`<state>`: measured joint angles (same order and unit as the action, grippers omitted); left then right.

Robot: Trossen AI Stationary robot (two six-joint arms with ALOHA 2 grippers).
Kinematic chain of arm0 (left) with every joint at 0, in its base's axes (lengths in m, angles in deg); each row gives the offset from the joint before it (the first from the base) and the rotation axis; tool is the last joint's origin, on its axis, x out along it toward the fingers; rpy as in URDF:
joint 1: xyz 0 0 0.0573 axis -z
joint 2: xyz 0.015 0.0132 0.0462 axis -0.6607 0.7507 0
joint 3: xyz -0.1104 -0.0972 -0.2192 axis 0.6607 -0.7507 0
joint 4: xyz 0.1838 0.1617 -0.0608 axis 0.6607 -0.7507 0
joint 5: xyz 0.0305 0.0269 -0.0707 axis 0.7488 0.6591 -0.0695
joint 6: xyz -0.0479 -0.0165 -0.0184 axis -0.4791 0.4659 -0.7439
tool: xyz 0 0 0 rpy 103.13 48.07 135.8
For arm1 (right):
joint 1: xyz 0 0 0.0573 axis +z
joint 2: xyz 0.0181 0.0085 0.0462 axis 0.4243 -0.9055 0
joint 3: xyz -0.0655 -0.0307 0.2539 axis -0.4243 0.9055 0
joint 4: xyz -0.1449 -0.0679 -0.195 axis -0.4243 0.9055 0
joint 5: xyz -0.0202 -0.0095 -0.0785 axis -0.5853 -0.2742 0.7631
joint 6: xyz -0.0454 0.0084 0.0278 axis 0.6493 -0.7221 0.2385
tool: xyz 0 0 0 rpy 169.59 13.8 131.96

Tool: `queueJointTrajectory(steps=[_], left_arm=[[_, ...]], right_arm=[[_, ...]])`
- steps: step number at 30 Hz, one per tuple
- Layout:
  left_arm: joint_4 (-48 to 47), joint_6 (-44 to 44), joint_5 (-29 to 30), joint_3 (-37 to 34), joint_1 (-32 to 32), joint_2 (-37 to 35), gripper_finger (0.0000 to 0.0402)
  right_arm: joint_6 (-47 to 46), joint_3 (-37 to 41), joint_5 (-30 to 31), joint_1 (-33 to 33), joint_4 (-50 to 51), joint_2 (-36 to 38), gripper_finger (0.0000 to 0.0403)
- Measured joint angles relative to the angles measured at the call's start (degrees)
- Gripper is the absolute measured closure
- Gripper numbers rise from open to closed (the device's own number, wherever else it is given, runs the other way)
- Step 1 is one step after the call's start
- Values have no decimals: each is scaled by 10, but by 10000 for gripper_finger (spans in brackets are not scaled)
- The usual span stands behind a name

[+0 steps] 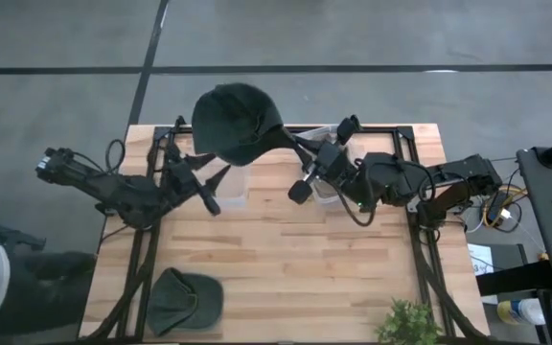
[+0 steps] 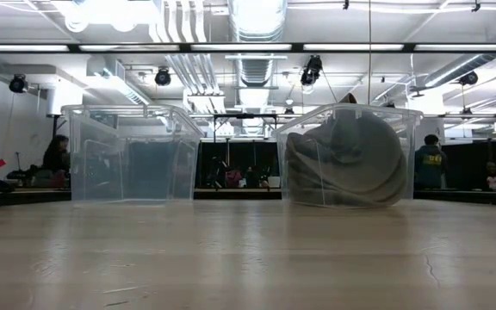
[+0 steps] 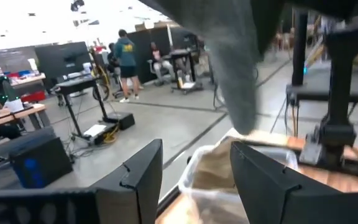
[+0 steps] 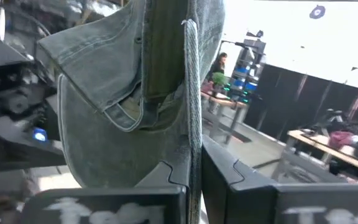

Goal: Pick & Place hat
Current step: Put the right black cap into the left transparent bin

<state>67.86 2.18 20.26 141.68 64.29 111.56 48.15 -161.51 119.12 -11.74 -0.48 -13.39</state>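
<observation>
Pinching with the right claw (image 4: 194, 171) on the band of a dark green denim cap (image 1: 236, 120), fingers pressed together on the cloth, no gap to see in the right wrist view. Holds this cap lifted off the wood, at about 12 o'clock of the pale wooden slat table (image 1: 286, 259), above its far edge and near a clear plastic bin (image 1: 233, 187) at 11 o'clock. Left claw (image 3: 194, 171) part open and empty, waiting just beside the same bin on its 9 o'clock side.

By judgement, past the pick but not yet at the place: lifted already, release not done, and which bin is meant cannot be told from these pictures. Seemingly one grey-green cap (image 2: 351, 159) lying already inside the second clear bin (image 2: 317, 116). Another dark green flat cap (image 1: 185, 299) on the table at 7 o'clock, untouched, probably left for later.

Only from the low view: one bin empty, the other filled with folded cloth; no arm and no held cap visible there. Only from above: the flat cap at 7 o'clock and a small green plant (image 1: 410, 324) at 5 o'clock. Only from the left wrist view: the held cap hanging higher than the bin's rim.
</observation>
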Motion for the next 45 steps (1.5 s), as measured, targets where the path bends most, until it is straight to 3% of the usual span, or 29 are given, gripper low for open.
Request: queueJointTrajectory(steps=[9, 22, 26, 32, 39, 45], left_arm=[[36, 7, -89, 0, 0, -2, 220], [103, 36, -95, 0, 0, -2, 224], [97, 26, -90, 0, 0, -2, 261], [99, 22, -70, 1, -1, -11, 381], [65, -17, -59, 6, -1, -35, 394], [-31, -108, -29, 15, -1, -70, 395]], right_arm=[[31, 0, -15, 0, -68, -9, 390], [23, 0, -48, 0, -93, -36, 390], [26, 0, -43, 0, -101, -33, 390], [24, 0, -48, 0, -101, -34, 390], [38, 0, -52, 0, -87, -38, 381], [60, 0, -29, -2, -53, -39, 298]])
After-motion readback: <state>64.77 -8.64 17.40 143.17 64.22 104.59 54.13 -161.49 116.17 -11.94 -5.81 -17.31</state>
